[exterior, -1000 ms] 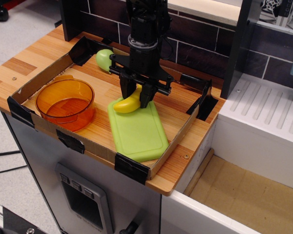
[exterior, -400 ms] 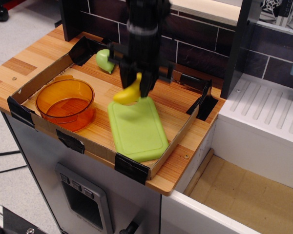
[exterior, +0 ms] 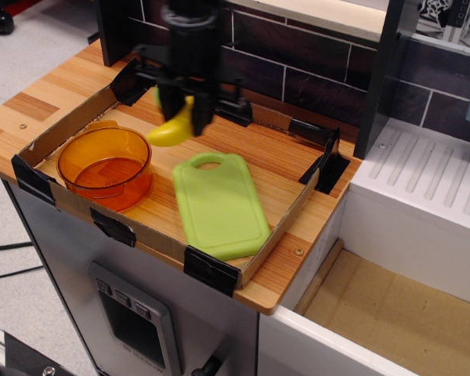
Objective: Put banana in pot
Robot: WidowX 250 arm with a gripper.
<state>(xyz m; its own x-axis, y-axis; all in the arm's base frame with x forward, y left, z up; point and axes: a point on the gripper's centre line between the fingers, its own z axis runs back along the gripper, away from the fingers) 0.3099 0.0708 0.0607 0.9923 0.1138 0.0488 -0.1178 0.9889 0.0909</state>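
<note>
observation.image: the banana is held clamped in the gripper, lifted, its long axis slanting, with the pot below-left and nearer.

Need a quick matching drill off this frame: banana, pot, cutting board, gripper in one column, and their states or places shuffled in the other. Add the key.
Things:
1. banana
2. pot
3. cutting board
4. gripper

States:
A. lying flat on the tray floor, bare on top
B. shut on the yellow fruit
C. held up in the air, off every surface
D. orange, empty, at the tray's left end

Pairs: 1-C, 2-D, 3-A, 4-B
</note>
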